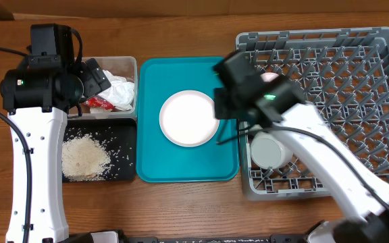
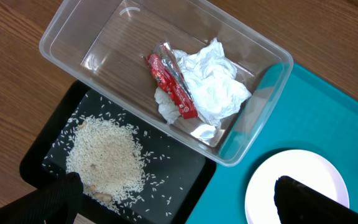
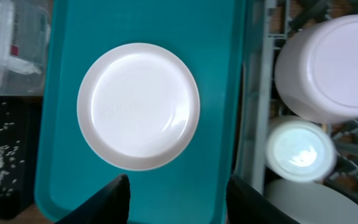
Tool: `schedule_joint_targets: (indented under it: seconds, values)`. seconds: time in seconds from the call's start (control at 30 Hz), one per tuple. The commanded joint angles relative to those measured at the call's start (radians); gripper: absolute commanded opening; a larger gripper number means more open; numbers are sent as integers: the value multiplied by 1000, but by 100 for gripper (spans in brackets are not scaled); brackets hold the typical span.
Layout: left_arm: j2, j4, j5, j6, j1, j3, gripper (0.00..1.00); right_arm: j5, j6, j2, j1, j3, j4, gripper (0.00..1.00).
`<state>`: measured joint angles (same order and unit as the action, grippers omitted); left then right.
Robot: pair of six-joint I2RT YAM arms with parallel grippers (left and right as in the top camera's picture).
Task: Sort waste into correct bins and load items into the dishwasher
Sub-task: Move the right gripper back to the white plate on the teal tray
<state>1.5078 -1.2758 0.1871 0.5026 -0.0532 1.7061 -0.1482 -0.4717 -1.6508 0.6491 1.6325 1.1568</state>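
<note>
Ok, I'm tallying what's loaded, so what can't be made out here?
- Overhead: the right arm hides the dish rack's left side; only two dishes peek out.
- Right wrist: a whitish dish is cut off by the bottom edge.
- Left wrist: the plate is cut by the edge and the left gripper's finger.

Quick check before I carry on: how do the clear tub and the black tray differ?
The clear tub is see-through; the black tray is opaque. The clear tub has taller walls; the black tray is shallower. The clear tub holds crumpled tissue and a red wrapper; the black tray holds loose rice. Both are rectangular and sit next to each other beside the teal tray.
</note>
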Motion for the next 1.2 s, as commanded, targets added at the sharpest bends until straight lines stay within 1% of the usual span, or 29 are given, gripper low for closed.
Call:
schedule_joint_targets:
  seconds: [0.0,0.2,0.3,0.47,0.53,0.7,0.97,1.17]
  values:
    - [3,0,-1,3,1,4,100,-34,-60,-113,53,5,-51,53]
    - [3,0,-1,3,1,4,100,63,-59,-283,102,5,-173,54]
    - [3,0,-1,3,1,4,100,100,-59,-356,117,5,-220,56]
    - [3,1,-1,3,1,4,100,244,-59,-455,131,5,-275,57]
    - [3,0,-1,3,1,4,100,273,-56,-478,142,5,-285,58]
    - [3,0,-1,3,1,4,100,274,-56,-513,178,5,-288,58]
    - [3,0,-1,3,1,4,100,274,-56,-513,242,5,-290,58]
    - [3,0,-1,3,1,4,100,276,-56,-513,264,5,-293,59]
